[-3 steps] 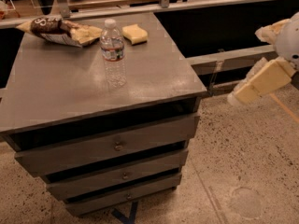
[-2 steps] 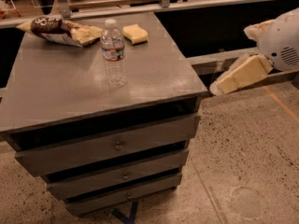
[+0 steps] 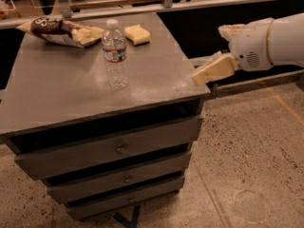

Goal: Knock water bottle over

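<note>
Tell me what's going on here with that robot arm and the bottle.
A robot arm is set to knock over the water bottle, which stands upright on the grey drawer cabinet, towards the front. The gripper hovers open by the cabinet's right edge, well apart from the bottle, so nothing has been knocked over yet. A snack bag and a yellow sponge lie behind the bottle.

1 high view overlooks cabinet (jaws at right).
</note>
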You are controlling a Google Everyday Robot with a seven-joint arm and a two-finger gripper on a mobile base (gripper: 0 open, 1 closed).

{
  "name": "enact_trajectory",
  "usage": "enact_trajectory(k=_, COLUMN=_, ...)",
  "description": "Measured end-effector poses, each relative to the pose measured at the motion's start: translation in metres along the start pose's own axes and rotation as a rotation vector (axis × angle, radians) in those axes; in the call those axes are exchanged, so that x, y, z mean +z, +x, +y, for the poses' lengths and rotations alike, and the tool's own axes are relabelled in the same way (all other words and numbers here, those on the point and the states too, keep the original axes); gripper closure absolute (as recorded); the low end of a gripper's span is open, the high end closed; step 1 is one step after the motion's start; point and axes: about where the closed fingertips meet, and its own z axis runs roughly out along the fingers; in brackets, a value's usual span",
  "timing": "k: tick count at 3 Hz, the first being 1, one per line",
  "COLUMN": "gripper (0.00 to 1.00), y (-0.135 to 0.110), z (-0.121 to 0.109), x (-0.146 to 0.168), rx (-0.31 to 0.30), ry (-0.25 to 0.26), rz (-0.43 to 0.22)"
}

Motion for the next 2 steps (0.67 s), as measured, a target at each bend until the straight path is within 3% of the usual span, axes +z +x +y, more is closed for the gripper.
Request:
enact_trajectory(k=1, gripper=0.00, y=-0.0266, z=-0.0019, x=0.0267, rx=-0.085, ry=-0.026, rz=-0.121)
enact_trajectory(k=2, gripper=0.00, y=-0.0268, z=-0.0018, x=0.0266, rx=-0.084, ry=-0.026, rz=-0.120)
